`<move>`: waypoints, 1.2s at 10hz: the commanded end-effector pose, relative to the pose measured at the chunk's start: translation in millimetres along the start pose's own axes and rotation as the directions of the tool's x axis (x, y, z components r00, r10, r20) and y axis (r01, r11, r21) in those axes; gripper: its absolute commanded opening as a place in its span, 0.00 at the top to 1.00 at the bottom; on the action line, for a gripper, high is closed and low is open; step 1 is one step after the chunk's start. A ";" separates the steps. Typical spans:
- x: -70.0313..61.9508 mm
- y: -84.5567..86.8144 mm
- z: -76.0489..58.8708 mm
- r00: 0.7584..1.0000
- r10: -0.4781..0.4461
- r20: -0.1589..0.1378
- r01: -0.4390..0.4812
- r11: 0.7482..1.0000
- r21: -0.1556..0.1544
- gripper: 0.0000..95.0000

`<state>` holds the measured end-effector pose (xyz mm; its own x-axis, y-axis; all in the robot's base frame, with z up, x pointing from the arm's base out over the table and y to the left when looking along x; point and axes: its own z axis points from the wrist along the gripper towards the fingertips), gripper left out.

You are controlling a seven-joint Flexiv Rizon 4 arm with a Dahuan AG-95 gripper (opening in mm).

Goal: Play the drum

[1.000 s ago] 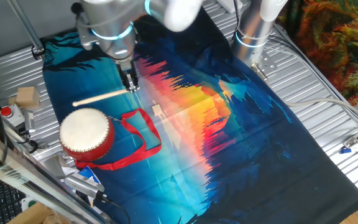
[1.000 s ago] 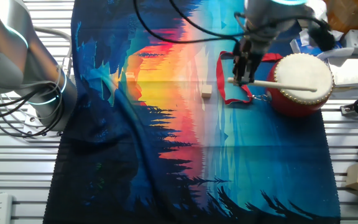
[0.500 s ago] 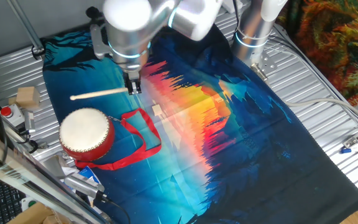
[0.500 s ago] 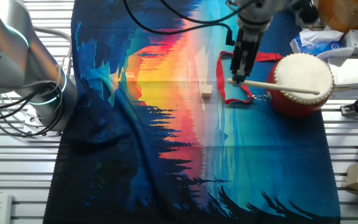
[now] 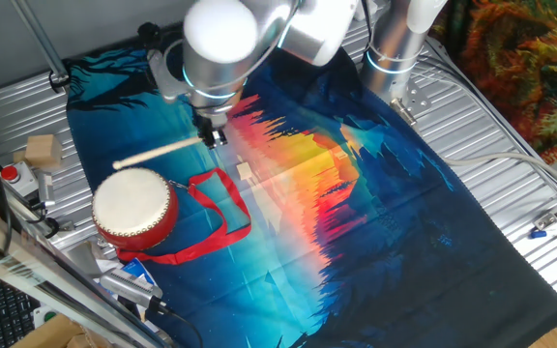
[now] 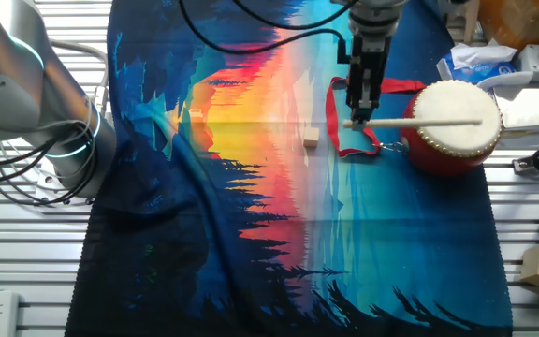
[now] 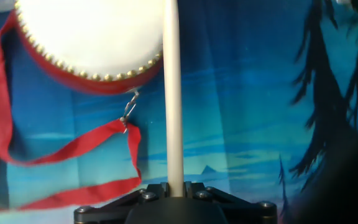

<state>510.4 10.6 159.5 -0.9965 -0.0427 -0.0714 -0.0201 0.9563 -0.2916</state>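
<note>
The drum (image 5: 133,205) has a cream-white head and red body, and sits at the cloth's edge with its red ribbon strap (image 5: 222,211) lying beside it. It also shows in the other fixed view (image 6: 454,122) and the hand view (image 7: 89,37). My gripper (image 5: 211,136) is shut on one end of a thin pale wooden stick (image 5: 160,151). The stick (image 6: 419,121) reaches over the drum head, and whether it touches the head I cannot tell. In the hand view the stick (image 7: 173,93) runs up from my gripper (image 7: 175,186) along the drum's right edge.
The drum sits on a printed blue and orange cloth (image 5: 337,193) over a ribbed metal table. A small wooden block (image 6: 311,138) lies on the cloth. A larger wooden block (image 5: 42,149) and a red button box (image 5: 10,175) sit off the cloth. A second arm's base (image 5: 395,48) stands at the back.
My gripper has turned slightly in place; the stick still reaches over the drum head. The drum has not moved.
</note>
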 end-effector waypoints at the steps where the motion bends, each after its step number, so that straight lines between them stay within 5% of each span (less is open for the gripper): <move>1: 0.0 -0.3 0.2 0.853 -0.508 0.119 0.522 0.823 -0.224 1.00; 2: 0.0 -0.3 0.2 0.919 -0.387 0.067 0.391 0.885 -0.252 1.00; 4: -0.3 -0.2 0.5 0.972 -0.236 0.002 0.227 0.933 -0.278 1.00; 8: -0.3 -0.2 0.5 0.977 -0.214 0.008 0.209 0.944 -0.254 1.00; 12: -0.3 -0.2 0.5 0.977 -0.213 0.008 0.206 0.934 -0.293 1.00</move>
<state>511.0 9.9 159.1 -0.8748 -0.4843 -0.0107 -0.4841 0.8730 0.0591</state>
